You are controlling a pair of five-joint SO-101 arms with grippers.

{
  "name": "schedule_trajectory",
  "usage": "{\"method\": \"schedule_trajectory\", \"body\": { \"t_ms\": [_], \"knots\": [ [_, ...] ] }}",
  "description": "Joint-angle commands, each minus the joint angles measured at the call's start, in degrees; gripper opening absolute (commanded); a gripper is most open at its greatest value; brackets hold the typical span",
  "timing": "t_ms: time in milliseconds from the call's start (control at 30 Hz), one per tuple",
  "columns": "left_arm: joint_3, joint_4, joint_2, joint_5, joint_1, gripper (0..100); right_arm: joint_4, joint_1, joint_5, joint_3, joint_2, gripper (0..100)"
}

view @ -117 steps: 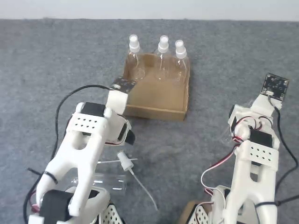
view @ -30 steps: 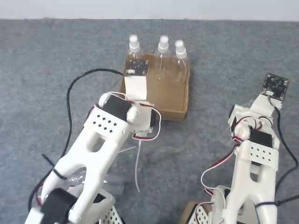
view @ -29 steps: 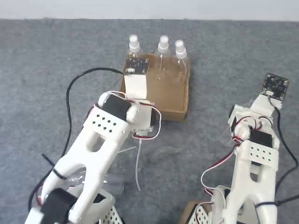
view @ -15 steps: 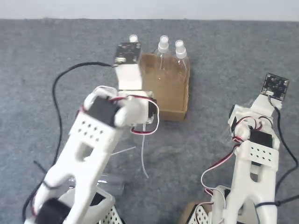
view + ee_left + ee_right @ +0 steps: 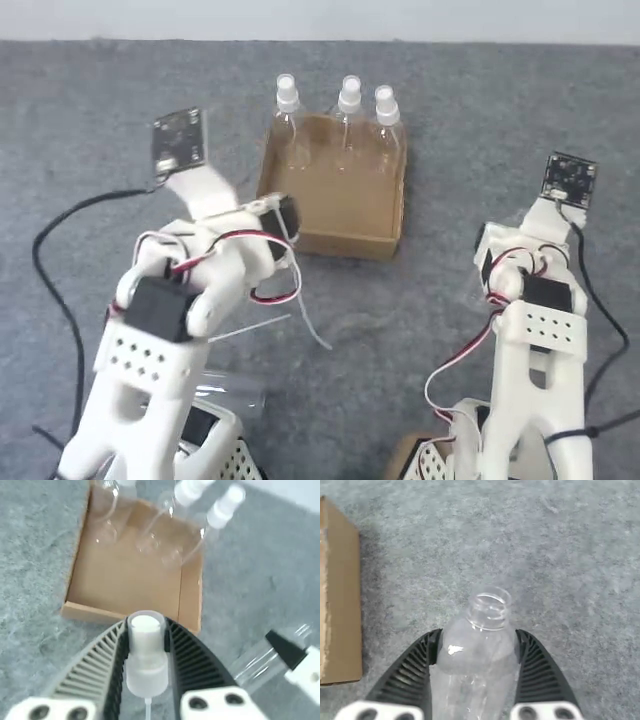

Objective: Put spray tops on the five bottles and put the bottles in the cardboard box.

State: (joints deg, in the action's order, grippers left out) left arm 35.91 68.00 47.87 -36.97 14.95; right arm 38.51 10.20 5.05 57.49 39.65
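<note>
The left arm [image 5: 160, 330] rises from the lower left of the high view and bends toward the centre. Its wrist is twisted so that the camera board points to the upper left. Its left gripper [image 5: 145, 626] has its jaws clamped on a white spray top [image 5: 145, 657] held upright. The top's thin dip tube [image 5: 308, 322] trails down just in front of the cardboard box [image 5: 392, 205].

The box sits at upper centre on the grey counter [image 5: 90, 110]. Three capped bottles [image 5: 349, 125] stand in a row against its far wall.

The right arm [image 5: 540, 340] stands at the lower right, folded upward with its wrist board at the top. In its wrist view, the right gripper [image 5: 477, 636] has its jaws closed on the shoulders of an open clear bottle [image 5: 480, 652]. The bottle's uncapped neck points away from the camera, above the counter and beside the box's side wall.

Another clear bottle [image 5: 232, 390] lies on its side at the lower left, next to the left arm's base.
</note>
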Motion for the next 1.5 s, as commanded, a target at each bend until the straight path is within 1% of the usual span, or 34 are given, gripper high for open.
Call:
{"method": "schedule_trajectory", "body": {
  "t_ms": [0, 233, 367, 533, 600, 733, 833, 933, 1100, 1267, 1467],
  "knots": [
    [2.0, -4.2, 6.5, -2.5, -1.7, 1, -0.7, -2.2, -0.5, -0.7, 4.4, 3.1],
    [7.4, -11.4, 11.9, -5.8, -7.4, 1, 6.1, -8.6, -1.0, -0.6, 13.2, 3.0],
    [9.1, -13.4, 13.8, -7.2, -7.7, 1, 7.5, -12.4, -1.0, -0.6, 14.3, 3.0],
    [9.3, -13.5, 15.6, -7.9, -7.8, 1, 7.6, -16.4, -1.4, -0.6, 14.3, 3.0],
    [9.3, -13.5, 15.7, -9.2, -7.9, 1, 7.6, -18.1, -4.6, 0.4, 14.9, 3.0],
    [8.9, -14.4, 15.7, -11.4, -11.3, 1, 7.1, -21.1, -10.3, 3.3, 17.0, 3.0],
    [9.3, -16.4, 15.4, -12.4, -13.3, 1, 7.1, -23.3, -11.2, 5.1, 20.2, 3.0],
    [9.3, -16.4, 15.6, -13.8, -13.4, 1, 7.1, -25.8, -11.3, 7.2, 23.7, 3.0],
    [8.9, -17.5, 15.7, -16.6, -13.7, 1, 6.7, -31.0, -17.1, 11.4, 29.0, 3.0],
    [8.9, -18.5, 15.7, -16.7, -13.7, 1, 1.8, -34.6, -19.6, 17.6, 34.1, 3.0],
    [8.7, -18.5, 15.7, -16.7, -13.5, 1, -0.7, -38.0, -23.6, 23.2, 40.7, 3.0]
  ]
}}
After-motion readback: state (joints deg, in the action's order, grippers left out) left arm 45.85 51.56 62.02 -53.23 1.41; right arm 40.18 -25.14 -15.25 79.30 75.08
